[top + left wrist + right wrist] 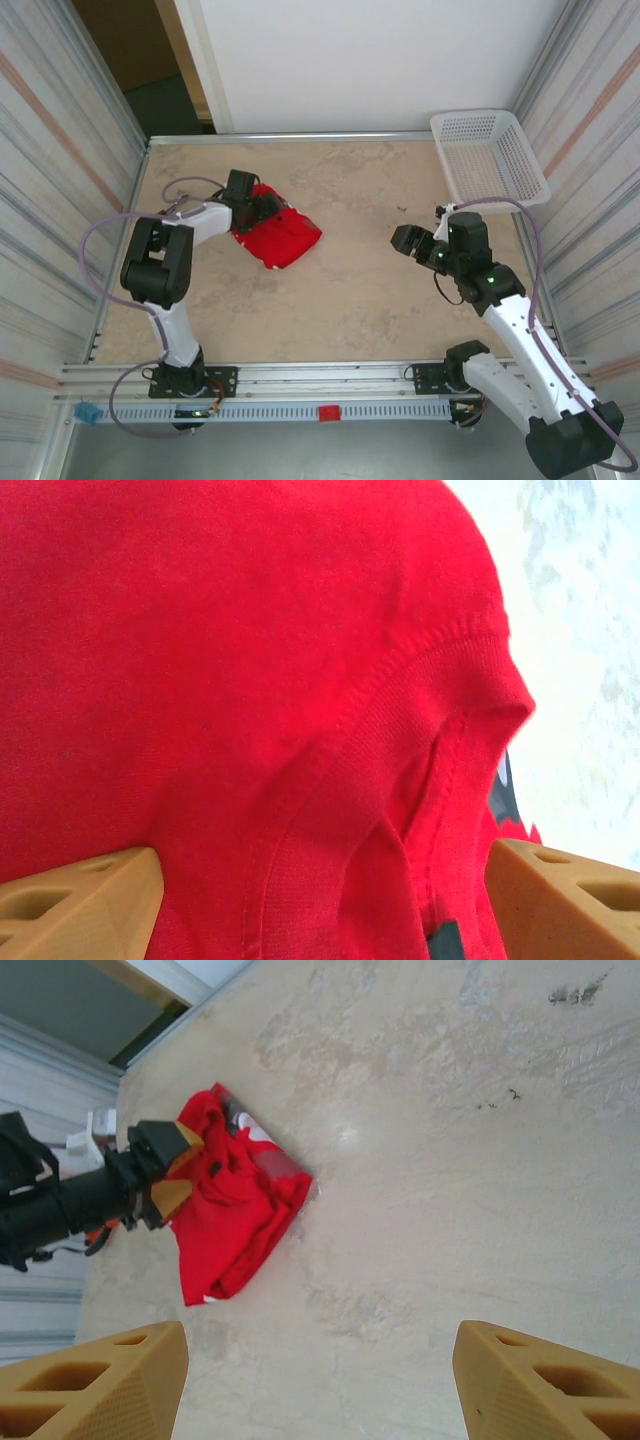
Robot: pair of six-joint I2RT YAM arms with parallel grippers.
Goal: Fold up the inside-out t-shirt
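We see the inside-out t-shirt [287,238] as a crumpled bright red bundle on the left half of the mottled beige table [360,300]. Its soft knit shows a ribbed collar band [400,715] and stitched seams, with a whitish patch at one edge. The left gripper [262,207] spreads its tan, ridged fingers [80,900] astride the cloth; the right gripper [402,240], well apart, gapes with nothing between

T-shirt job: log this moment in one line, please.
t-shirt: bunched on table | left gripper: open, straddling it | right gripper: open, above table, apart from t-shirt
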